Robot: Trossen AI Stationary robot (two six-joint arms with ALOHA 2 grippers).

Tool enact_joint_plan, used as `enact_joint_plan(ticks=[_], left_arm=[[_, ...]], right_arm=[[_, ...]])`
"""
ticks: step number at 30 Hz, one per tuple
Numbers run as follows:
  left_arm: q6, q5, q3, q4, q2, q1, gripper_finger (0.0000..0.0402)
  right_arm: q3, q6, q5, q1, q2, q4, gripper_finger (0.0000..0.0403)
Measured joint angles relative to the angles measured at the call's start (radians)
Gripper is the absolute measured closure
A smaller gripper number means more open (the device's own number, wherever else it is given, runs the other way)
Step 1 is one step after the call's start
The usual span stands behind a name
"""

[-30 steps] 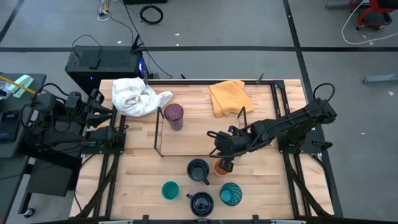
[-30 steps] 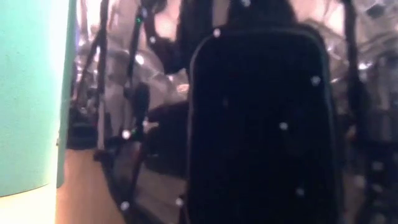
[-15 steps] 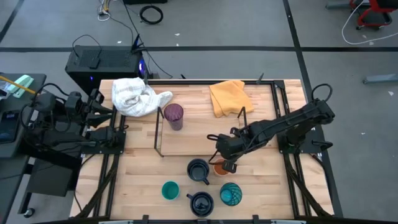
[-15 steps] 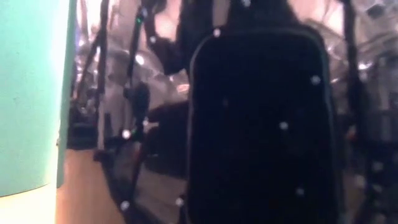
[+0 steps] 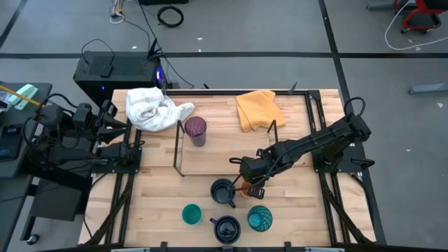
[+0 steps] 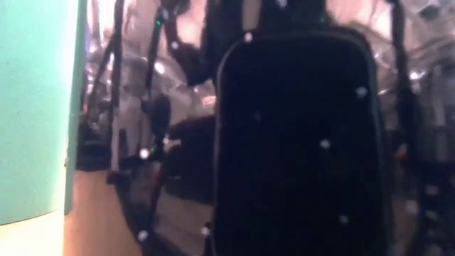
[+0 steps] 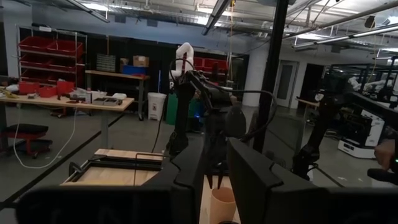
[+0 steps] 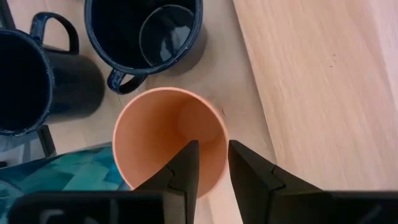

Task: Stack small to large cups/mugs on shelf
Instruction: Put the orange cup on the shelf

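The small orange cup stands upright on the table, near the front, between a navy mug and the patterned teal-blue cup. My right gripper is open over it, pointing down, with one finger inside the cup and one outside. A second navy mug and the small teal cup stand near the front edge. The purple tumbler stands at the far left end of the black wire shelf. My left gripper is open and waits at the table's left edge. My right gripper comes from above, pointing down, and straddles the orange cup's wall at the rim, on the side toward the bare table. One finger is inside, the other outside. I cannot tell whether either finger touches the wall. The cup stands upright on the table.
A white cloth and a yellow cloth lie at the table's far edge. In the low view the small teal cup and a navy mug fill most of the picture. Bare wood lies to the right of the cups.
My right gripper has gone toward the table's near edge and a little left, and down over the orange cup. The cups have stayed where they were.
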State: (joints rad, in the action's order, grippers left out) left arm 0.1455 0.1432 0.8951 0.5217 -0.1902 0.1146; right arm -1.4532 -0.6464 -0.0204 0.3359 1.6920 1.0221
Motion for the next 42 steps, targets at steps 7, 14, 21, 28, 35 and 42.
enact_joint_plan(ticks=[7, 14, 21, 28, 35, 42], left_arm=[[0.0, 0.0, 0.0, -0.001, 0.0, 0.0, 0.032], [0.0, 0.0, 0.0, -0.001, 0.0, 0.0, 0.0323], [0.0, 0.0, 0.0, -0.001, 0.0, 0.0, 0.0319], [0.0, 0.0, 0.0, -0.001, 0.0, 0.0, 0.0323], [0.0, 0.0, 0.0, -0.001, 0.0, 0.0, 0.0318], [0.0, 0.0, 0.0, -0.001, 0.0, 0.0, 0.0322]], right_arm=[[0.0, 0.011, 0.0, -0.004, 0.0, 0.002, 0.031], [0.0, 0.004, 0.012, -0.015, 0.0, 0.002, 0.0301], [0.005, -0.022, 0.015, -0.015, 0.0, 0.0, 0.0265], [0.074, -0.07, 0.021, -0.013, 0.0, -0.004, 0.0233], [0.1, -0.076, 0.022, -0.014, -0.002, -0.076, 0.0237], [0.135, -0.095, 0.022, -0.015, -0.001, -0.125, 0.024]])
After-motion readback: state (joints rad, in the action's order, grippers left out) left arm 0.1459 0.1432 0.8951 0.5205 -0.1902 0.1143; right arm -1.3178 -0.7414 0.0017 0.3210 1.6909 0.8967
